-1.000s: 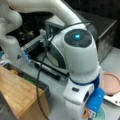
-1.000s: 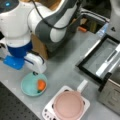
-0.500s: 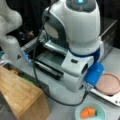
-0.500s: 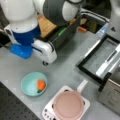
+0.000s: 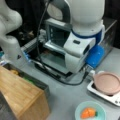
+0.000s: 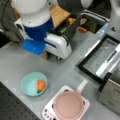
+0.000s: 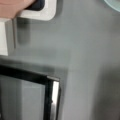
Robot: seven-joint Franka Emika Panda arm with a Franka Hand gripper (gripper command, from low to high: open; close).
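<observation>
White Panda arm's gripper above the grey table — jaws' state unreadable.
Round teal bowl holding an orange carrot lies toward a front view's bottom-left — apart.

Carrot in bowl on counter. Pan on hotplate, just beside bowl toward a front view's right. Oven door beyond pan, open on counter.

Grey table; on it teal bowl (near edge), white hotplate, wooden box.
</observation>
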